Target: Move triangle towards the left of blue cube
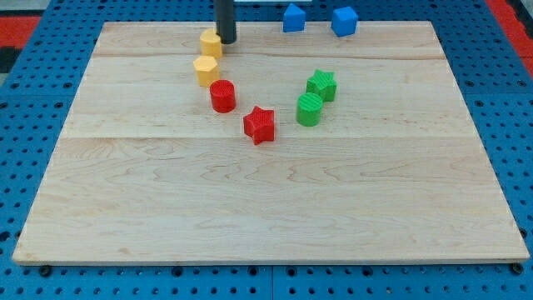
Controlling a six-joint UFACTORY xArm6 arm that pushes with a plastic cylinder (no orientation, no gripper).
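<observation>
The blue triangle block [292,17] sits at the view's top, on the board, right at its far edge. The blue cube [344,21] stands close to its right, a small gap between them. My tip [226,40] is at the view's top left of centre, touching the right side of a yellow block [211,42]. The tip is well left of the blue triangle, apart from it.
A yellow hexagonal block [206,70] lies below the first yellow one. A red cylinder [222,96] and a red star [260,125] follow toward the middle. A green star [321,85] and a green cylinder [309,109] sit right of centre on the wooden board [266,200].
</observation>
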